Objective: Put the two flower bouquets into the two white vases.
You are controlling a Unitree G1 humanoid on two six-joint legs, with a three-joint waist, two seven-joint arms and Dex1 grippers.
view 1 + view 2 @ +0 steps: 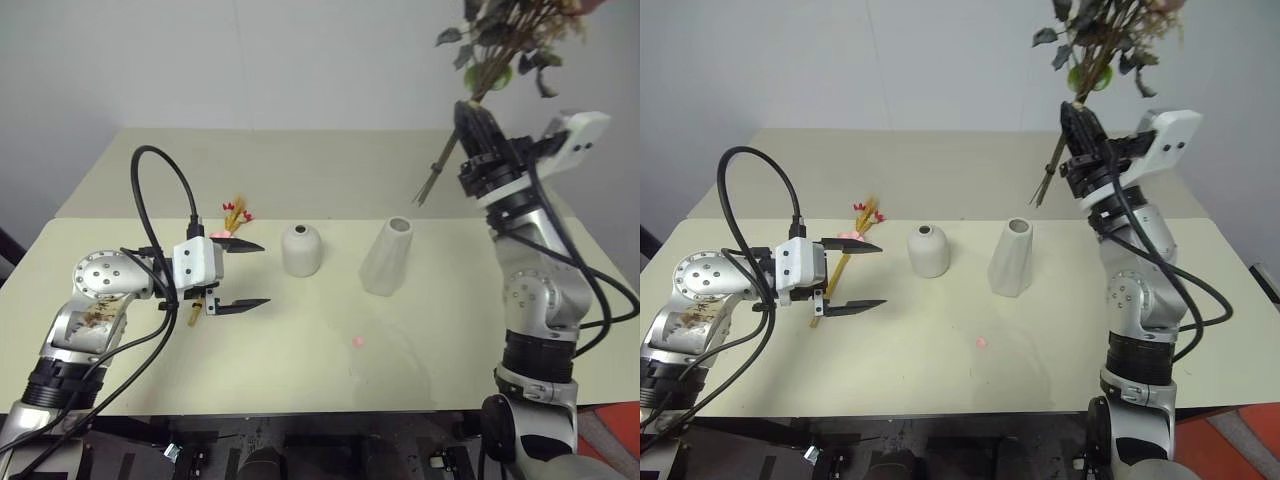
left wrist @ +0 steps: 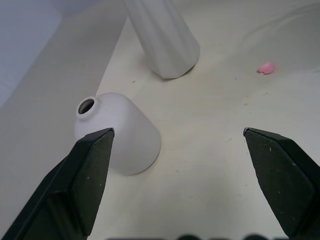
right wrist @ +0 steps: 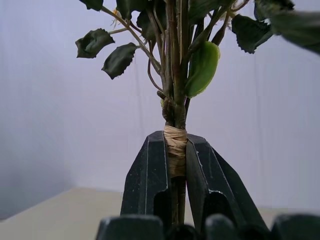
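Left eye view: we see a small pink scrap (image 1: 358, 342) lying on the cream table (image 1: 300, 360), in front of the two white vases. The short rounded vase (image 1: 301, 249) and the taller faceted vase (image 1: 387, 256) stand side by side, both empty. Our right gripper (image 1: 472, 118), raised above the table, pinches the rose bouquet (image 1: 505, 40) at its taped stems. Our left gripper (image 1: 255, 274) hovers with fingers spread wide, just beside the straw bundle (image 1: 232, 225) lying on the table.
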